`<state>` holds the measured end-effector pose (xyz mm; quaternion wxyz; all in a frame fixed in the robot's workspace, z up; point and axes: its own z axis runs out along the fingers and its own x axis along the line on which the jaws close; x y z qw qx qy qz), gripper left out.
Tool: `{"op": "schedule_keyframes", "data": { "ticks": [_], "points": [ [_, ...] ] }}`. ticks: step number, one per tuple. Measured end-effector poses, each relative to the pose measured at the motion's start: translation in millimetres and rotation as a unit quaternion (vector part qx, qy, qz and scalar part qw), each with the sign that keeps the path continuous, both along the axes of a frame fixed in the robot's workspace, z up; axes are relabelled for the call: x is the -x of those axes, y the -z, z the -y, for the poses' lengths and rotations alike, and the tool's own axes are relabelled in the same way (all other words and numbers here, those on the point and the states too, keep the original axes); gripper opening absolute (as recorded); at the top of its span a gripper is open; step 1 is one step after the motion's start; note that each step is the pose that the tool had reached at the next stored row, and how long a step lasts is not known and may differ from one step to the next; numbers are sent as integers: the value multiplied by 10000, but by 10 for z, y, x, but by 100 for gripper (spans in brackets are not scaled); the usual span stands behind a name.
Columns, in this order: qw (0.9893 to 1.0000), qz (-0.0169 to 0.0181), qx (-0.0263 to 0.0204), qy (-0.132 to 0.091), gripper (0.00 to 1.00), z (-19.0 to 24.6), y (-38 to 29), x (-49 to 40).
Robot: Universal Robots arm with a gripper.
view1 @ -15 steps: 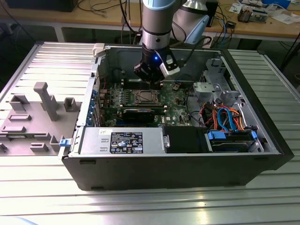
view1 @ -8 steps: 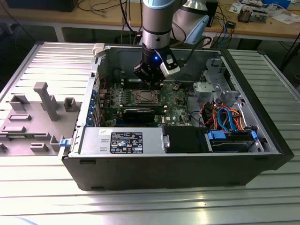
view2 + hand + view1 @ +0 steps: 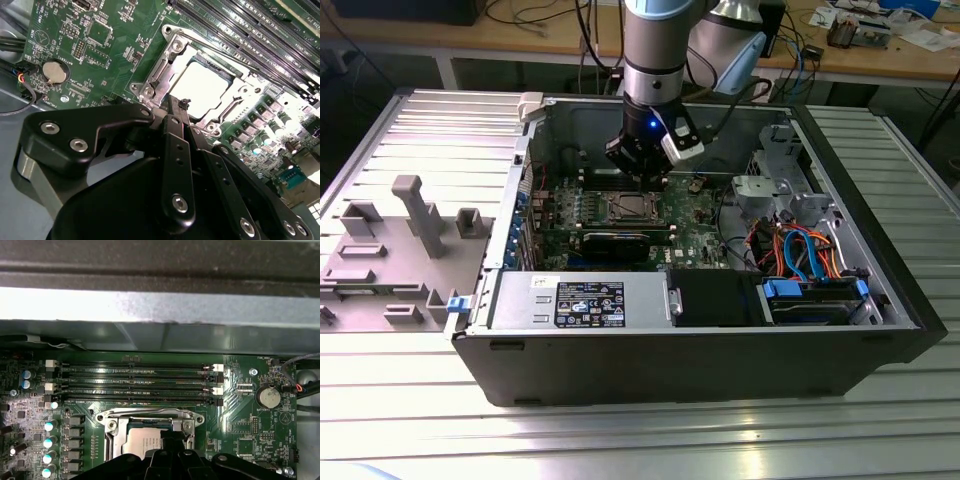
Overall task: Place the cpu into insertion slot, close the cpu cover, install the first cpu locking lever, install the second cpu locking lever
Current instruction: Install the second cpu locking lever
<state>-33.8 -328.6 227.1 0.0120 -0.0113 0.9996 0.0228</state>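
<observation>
The gripper point(image 3: 175, 107) hangs low over the green motherboard point(image 3: 115, 55), its black fingers point(image 3: 176, 150) drawn narrowly together with nothing seen between them, the tips at the near edge of the insertion slot point(image 3: 172, 75). One cpu point(image 3: 202, 89) lies flat in that slot, its pale square top facing up, so no long axis can be told. The cpu cover point(image 3: 165, 65) lies closed around it, its window framing the chip. In the first wrist view the cpu point(image 3: 145, 445) sits just below four long black memory slots point(image 3: 135, 382), which run parallel beside the socket. One round coin battery point(image 3: 54, 72) sits beside the slot. In the exterior view, the gripper point(image 3: 638, 178) stands inside the open computer case point(image 3: 720, 350), above the socket.
</observation>
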Motion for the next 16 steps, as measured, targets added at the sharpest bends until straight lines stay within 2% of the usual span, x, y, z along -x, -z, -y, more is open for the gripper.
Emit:
{"op": "schedule_keyframes", "data": {
  "ticks": [3, 5, 11, 15, 16],
  "points": [
    [10000, 1, 0, 0, 11, 0, -48, -1],
    [10000, 1, 0, 0, 11, 0, -52, -1],
    [10000, 1, 15, 0, 11, 80, -53, -1],
    [10000, 1, 31, 0, 11, 106, -53, -1],
    [10000, 1, 35, 0, 11, 125, -53, -1]
  ]
}}
